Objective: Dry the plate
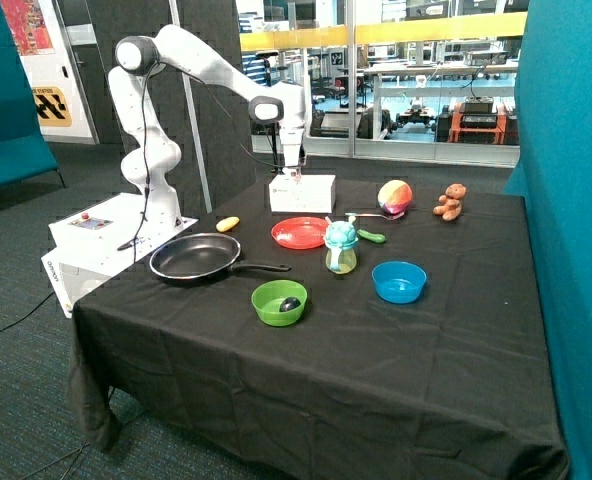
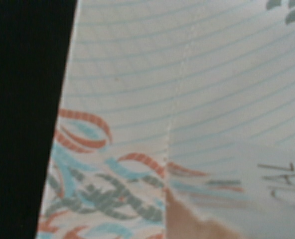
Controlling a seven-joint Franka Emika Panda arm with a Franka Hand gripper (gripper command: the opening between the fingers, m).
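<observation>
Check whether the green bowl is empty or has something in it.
Not empty. The green bowl stands upright near the table's front edge with one small dark object lying inside; what that object is cannot be told.

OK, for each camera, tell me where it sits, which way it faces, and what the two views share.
Outside view: stands off the table's near corner, facing across the black cloth at the red plate; the whole white arm shows, its claw right over the white box.
Wrist view: on the arm's wrist, pointed straight down, filled by the box top with its printed pattern; none of the robot's body shows.
Shared: the white box and the black cloth beside it.
</observation>
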